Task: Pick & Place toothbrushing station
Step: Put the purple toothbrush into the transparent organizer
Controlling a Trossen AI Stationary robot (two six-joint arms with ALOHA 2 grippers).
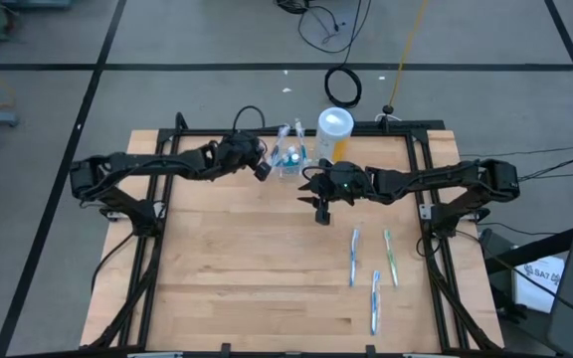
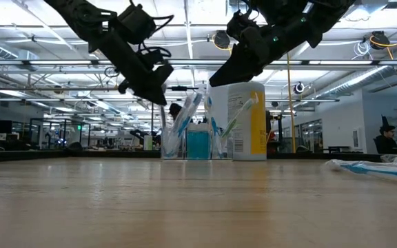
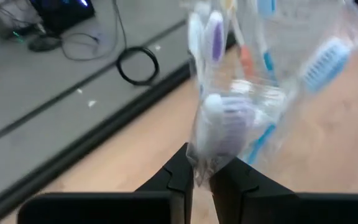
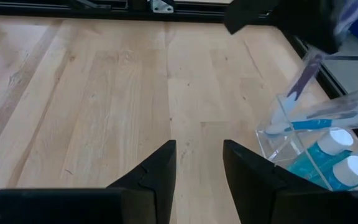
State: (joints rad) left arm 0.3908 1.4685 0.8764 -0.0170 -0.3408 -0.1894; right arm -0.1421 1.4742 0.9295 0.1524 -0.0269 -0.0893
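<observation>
A small clear plastic cup (image 1: 288, 159) with several toothbrushes and teal toothpaste tubes (image 4: 340, 163) stands at the table's far middle, next to a yellow canister (image 1: 334, 129). My left gripper (image 1: 264, 171) is just left of the cup and above it, shut on a clear-wrapped white and purple toothbrush (image 3: 219, 124). My right gripper (image 1: 322, 214) hangs open and empty above the table, on the near side of the cup. Three more toothbrushes (image 1: 354, 257) lie flat on the table's near right. My left gripper pinches the wrapped toothbrush by one end (image 3: 202, 165) between its two fingertips. In the right wrist view the toothbrush (image 4: 304, 78) slants down from the gripper, and its lower end reaches into the clear cup (image 4: 278, 134).
The yellow canister with a white lid (image 2: 248, 120) stands close behind and to the right of the cup. A black metal frame (image 1: 421, 169) runs along the table's edges. Bare wood lies at the near left (image 1: 227, 278).
</observation>
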